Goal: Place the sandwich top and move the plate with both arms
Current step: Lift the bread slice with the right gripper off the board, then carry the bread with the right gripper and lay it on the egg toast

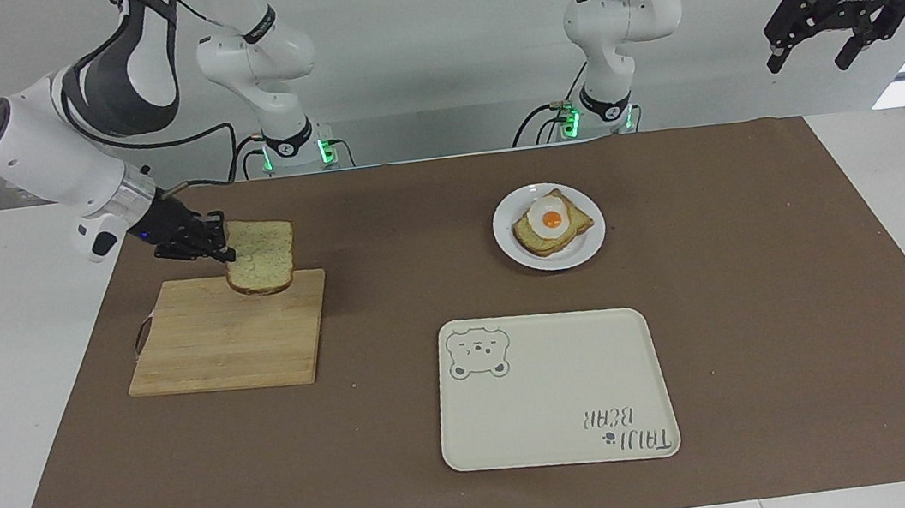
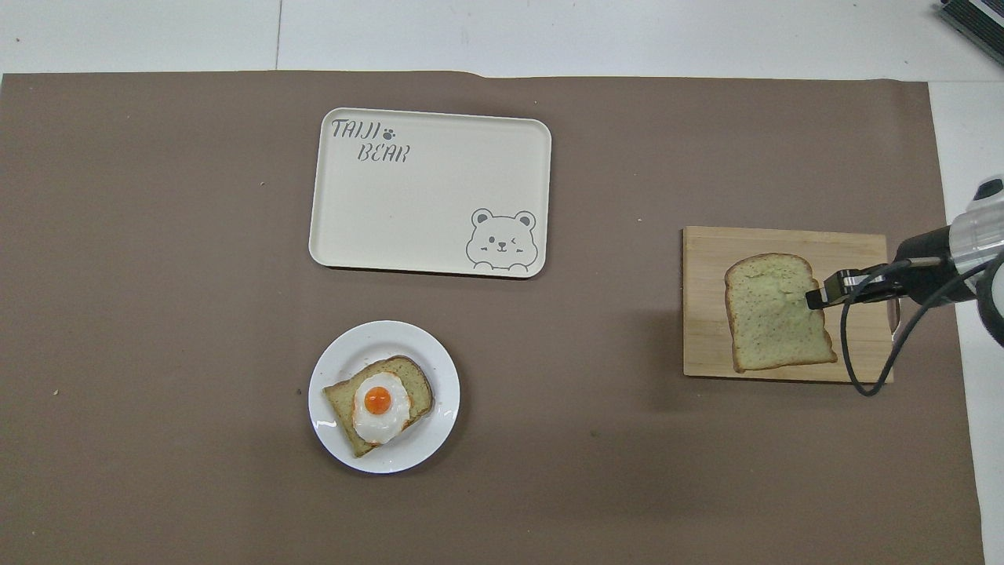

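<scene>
The sandwich top (image 1: 263, 256), a pale speckled slice with a brown crust, hangs in the air over the wooden cutting board (image 1: 222, 343). My right gripper (image 1: 223, 246) is shut on its edge. In the overhead view the slice (image 2: 773, 314) and the right gripper (image 2: 816, 297) are over the board (image 2: 706, 314). The white plate (image 1: 589, 241) sits nearer the robots than the tray and bears a toasted slice with a fried egg (image 1: 552, 223); it also shows in the overhead view (image 2: 443, 377). My left gripper (image 1: 813, 59) waits open, raised high off the left arm's end of the table.
A cream rectangular tray with a bear print (image 1: 556, 396) lies farther from the robots than the plate; it also shows in the overhead view (image 2: 423, 204). A brown mat (image 1: 768, 293) covers the table.
</scene>
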Controlling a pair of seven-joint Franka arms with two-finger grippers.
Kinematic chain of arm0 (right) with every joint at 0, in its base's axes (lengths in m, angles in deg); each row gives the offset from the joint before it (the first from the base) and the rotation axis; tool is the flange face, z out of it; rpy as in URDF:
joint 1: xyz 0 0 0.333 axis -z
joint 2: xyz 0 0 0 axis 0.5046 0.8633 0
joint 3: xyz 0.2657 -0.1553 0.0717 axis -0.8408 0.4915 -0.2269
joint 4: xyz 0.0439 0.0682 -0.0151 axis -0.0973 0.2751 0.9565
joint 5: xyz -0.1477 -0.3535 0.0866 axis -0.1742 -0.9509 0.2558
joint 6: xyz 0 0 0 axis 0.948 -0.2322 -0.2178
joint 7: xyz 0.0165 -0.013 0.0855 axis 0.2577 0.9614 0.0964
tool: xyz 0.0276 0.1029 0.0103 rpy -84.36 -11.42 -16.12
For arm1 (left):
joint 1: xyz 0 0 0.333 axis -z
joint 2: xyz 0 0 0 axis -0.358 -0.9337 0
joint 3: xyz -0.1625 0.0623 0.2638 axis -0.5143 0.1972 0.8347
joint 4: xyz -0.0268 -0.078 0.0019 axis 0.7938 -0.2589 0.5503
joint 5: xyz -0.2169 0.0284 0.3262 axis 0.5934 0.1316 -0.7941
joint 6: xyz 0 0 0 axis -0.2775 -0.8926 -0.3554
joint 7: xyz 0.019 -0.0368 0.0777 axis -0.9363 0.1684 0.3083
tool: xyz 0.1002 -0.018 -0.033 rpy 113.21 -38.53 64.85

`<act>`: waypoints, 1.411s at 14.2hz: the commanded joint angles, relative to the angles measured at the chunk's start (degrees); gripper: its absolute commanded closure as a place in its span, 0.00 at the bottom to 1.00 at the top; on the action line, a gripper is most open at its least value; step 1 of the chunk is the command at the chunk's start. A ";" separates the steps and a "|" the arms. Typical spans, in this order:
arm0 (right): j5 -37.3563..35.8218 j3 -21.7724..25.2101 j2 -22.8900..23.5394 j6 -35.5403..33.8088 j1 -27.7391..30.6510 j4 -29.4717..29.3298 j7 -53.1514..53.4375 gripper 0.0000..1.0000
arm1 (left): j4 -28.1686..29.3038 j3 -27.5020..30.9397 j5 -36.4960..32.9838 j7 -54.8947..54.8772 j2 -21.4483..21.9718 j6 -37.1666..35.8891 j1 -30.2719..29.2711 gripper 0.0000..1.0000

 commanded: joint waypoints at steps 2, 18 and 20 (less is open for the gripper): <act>1.67 -1.40 -0.39 -0.61 0.38 0.34 1.16 1.00 | 1.85 0.07 -0.32 0.53 1.65 -0.29 0.23 0.00; 5.71 -9.48 0.84 4.05 -10.95 2.71 16.19 1.00 | 1.85 0.07 -0.32 0.53 1.65 -0.29 0.23 0.00; 5.89 -9.48 0.75 4.49 -12.53 2.80 16.45 1.00 | 1.85 0.07 -0.32 0.53 1.65 -0.29 0.23 0.00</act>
